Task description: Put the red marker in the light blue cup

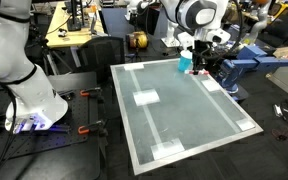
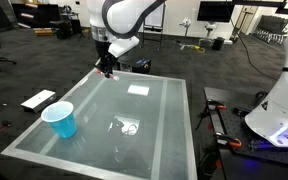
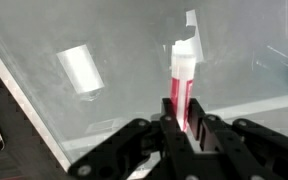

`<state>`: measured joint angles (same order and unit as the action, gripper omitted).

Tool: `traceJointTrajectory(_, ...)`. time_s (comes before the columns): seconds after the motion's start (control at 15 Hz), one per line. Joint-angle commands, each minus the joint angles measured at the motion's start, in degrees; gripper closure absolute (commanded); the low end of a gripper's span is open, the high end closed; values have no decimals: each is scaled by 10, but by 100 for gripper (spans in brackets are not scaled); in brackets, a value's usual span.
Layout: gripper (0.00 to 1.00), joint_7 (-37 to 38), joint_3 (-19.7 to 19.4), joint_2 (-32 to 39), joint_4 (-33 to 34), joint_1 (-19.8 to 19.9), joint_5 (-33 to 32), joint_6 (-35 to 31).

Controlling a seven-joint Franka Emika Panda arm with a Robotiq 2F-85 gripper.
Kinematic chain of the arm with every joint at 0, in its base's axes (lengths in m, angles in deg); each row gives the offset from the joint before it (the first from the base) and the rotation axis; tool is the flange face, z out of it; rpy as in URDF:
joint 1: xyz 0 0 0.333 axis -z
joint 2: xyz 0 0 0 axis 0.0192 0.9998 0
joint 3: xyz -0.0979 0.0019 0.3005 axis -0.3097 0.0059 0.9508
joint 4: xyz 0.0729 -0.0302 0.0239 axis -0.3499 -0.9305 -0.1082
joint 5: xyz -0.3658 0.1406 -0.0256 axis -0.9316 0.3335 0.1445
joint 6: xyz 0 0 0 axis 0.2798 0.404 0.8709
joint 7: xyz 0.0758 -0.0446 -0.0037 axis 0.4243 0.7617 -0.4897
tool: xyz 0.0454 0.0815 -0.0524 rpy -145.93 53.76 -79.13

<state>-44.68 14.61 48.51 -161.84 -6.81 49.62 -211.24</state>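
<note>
Half done: red marker [image 3: 181, 88] gripped between closed jaws of gripper [image 3: 181, 122], over desk [image 2: 164, 110], well apart from light blue cup [image 2: 59, 119]. Remaining: carry above cup, lower, release.

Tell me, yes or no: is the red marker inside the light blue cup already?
No, the wrist view shows the red marker clamped between the fingers of the pincer, not in any cup.
</note>
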Motion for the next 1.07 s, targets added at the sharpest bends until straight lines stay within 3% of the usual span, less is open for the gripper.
traceJointTrajectory(0.0, 80, 0, 2, 0, 1, 2, -1, 2)
traceJointTrajectory(0.2, 80, 0, 2, 0, 1, 3, -1, 2)
traceJointTrajectory(0.27, 95, 0, 2, 0, 1, 3, -1, 2)
traceJointTrajectory(1.0, 95, -224, 103, 38, 35, 100, 167, -71)
